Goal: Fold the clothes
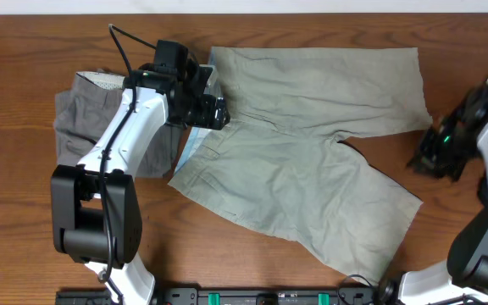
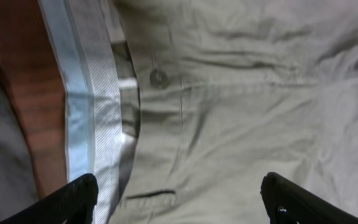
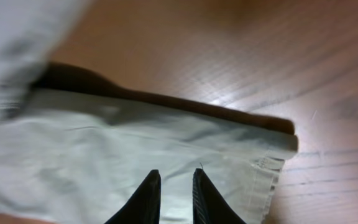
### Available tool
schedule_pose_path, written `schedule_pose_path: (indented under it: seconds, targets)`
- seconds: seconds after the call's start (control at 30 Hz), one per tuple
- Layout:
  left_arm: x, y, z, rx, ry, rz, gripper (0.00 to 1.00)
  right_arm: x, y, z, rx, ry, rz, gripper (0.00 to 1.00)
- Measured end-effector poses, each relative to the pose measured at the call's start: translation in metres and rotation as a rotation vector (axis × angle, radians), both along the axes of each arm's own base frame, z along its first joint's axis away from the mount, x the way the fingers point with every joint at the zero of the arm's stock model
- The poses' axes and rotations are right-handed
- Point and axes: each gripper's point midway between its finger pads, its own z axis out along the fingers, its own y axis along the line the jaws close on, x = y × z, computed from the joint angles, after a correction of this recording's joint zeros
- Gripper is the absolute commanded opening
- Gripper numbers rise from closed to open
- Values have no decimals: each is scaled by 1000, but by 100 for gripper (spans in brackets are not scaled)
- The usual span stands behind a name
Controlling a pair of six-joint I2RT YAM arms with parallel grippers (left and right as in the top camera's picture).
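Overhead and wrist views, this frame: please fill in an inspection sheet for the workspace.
Surface: wooden table, bare around the cloth.
Job's things: khaki shorts spread flat, waistband toward the left, legs toward the right, not yet folded; darker grey shorts bunched at the left, partly under the left arm.
Clutter: a white and red item at the right edge, behind the right arm.
Grippers: left gripper wide open above the khaki waistband, holding nothing; right gripper over a leg hem, fingers nearly together, grip cannot be told.
Cables: black cable looping off the left arm.
Surroundings: pale strip beyond the table's far edge.
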Motion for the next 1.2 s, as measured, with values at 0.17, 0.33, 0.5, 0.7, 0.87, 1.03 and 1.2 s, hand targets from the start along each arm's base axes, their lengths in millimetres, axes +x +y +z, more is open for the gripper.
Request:
schedule_pose_path:
  seconds: [0.17,0.33,0.5,0.7,0.87,1.03,1.2]
  targets:
    - [-12,0,-3,14,37,-34,86,-34,12,-37,27,107,-28,20]
    - [-19,-1,-9,21,53,-51,86,-45,4,-60,-39,132,-95,21]
    - [-28,1,-13,29,89,-61,86,-50,-17,-73,-177,145,-192,15]
    - [-35,2,-14,34,118,-65,86,-48,-57,-72,-342,123,-283,19]
    - [-37,-1,-14,35,118,-76,86,-36,-82,-68,-387,63,-298,24]
    - [-57,-13,-17,49,178,-119,87,-9,-68,-53,-267,-32,-181,35]
    - [-80,-23,-22,78,247,-153,87,14,-46,-22,-127,-164,-93,49]
